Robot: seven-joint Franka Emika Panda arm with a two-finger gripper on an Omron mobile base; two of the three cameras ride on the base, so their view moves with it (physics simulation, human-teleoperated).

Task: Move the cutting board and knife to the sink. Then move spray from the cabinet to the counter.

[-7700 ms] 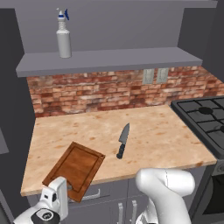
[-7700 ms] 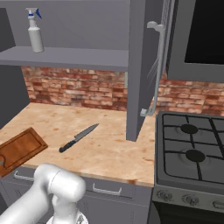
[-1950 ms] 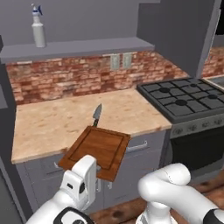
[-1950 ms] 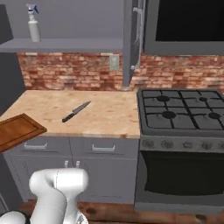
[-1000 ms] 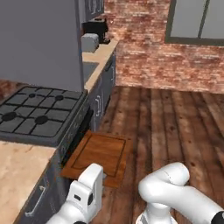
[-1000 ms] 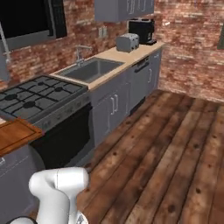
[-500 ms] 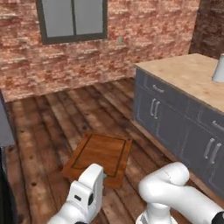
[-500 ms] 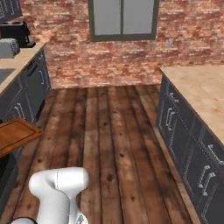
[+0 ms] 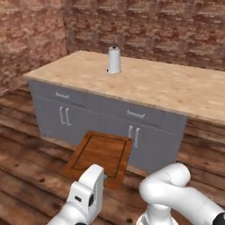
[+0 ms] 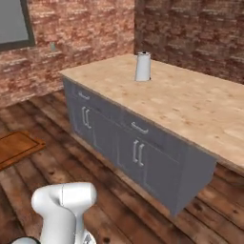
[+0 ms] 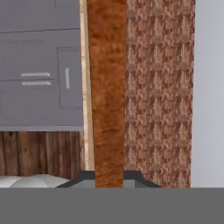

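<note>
Currently the cutting board (image 9: 100, 154) is gripped edge-on in the clenched pincer (image 11: 108, 181), held level out in front of it, above the wooden floor (image 9: 26, 176). Beyond the board, a bench (image 9: 167, 88) over grey drawers (image 9: 132, 115) is seen, with a white canister (image 9: 114, 60) on it.

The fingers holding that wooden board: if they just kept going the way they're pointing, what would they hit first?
Probably the grey cabinet fronts under the counter. The fingers are shut on the cutting board, which juts ahead of the arm toward those drawers, so the board's far edge would likely touch first. Depth is hard to judge here.
</note>
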